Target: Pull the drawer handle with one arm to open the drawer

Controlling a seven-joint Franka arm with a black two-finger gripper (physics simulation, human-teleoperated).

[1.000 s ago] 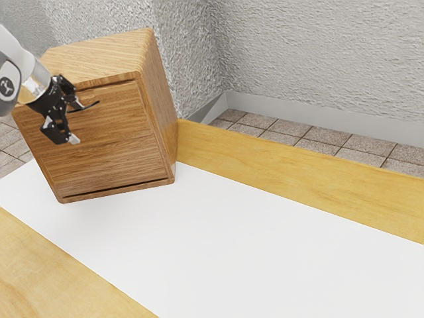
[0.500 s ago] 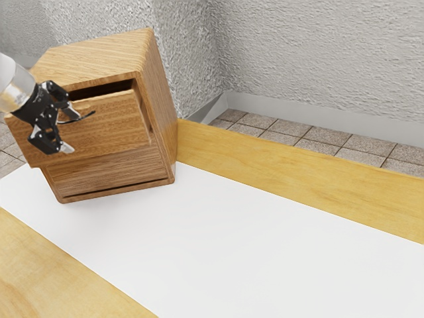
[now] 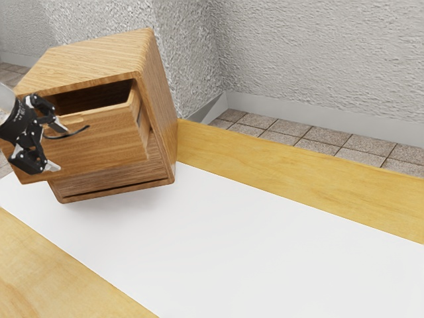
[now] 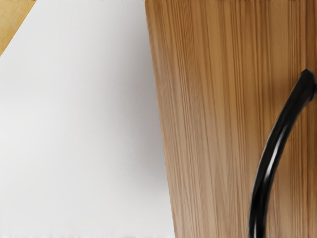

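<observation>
Pulling on the drawer (image 3: 99,136), part-way out of the cabinet (image 3: 93,56) at the worktop's (image 3: 232,245) far corner.

Gripper (image 3: 48,146) at the black handle (image 3: 69,130), fingers (image 3: 36,161) spread apart, not clenched, straddling the bar. Probably stiff, light wood, free-sliding; thin, smooth, rigid bar, apt to slip. Best taken mid-bar and drawn straight out, to avoid jamming or dragging the cabinet.

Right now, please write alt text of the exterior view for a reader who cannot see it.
The drawer of a wooden cabinet stands partly open, with the robot's black gripper at its thin black handle, at the exterior view's left. The cabinet stands on a white table edged in wood, near a rough grey wall.
</observation>
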